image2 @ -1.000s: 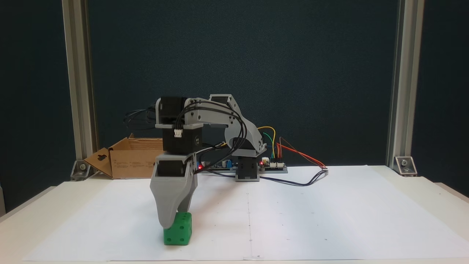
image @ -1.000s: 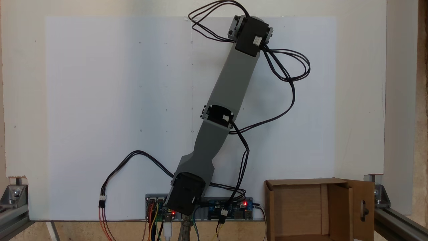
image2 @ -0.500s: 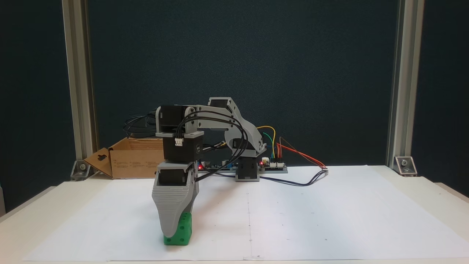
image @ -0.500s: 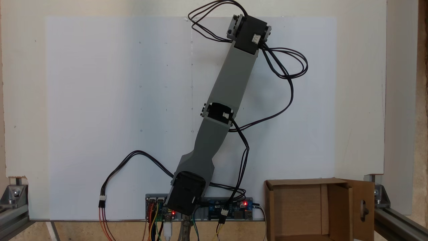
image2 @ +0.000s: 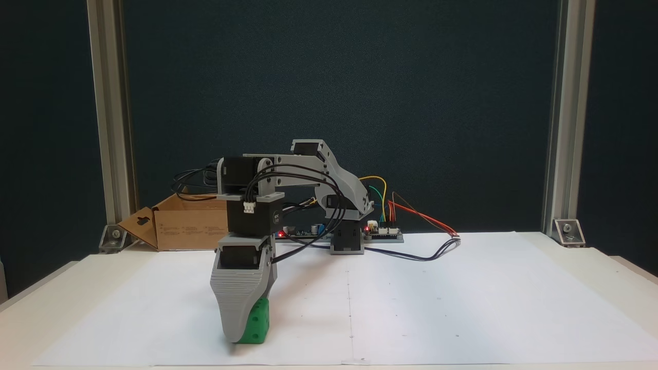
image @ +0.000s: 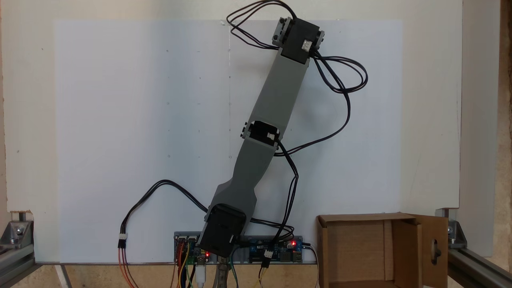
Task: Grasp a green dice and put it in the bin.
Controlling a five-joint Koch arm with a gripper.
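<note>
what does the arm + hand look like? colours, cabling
Grey printed links joined by black servo blocks, one with a small white label. Black cables loop loosely alongside, ending in white connectors. The hand is grey, layered plastic, tapering downward. Red, yellow and green wires at the base board.

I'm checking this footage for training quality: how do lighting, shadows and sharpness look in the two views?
In a fixed view from above, light is even and soft, with faint shadows beside the arm on the white paper and no glare. In a fixed view from the side, the backdrop is dark, the gripper and green dice are sharp, and the bin is dimmer.
</note>
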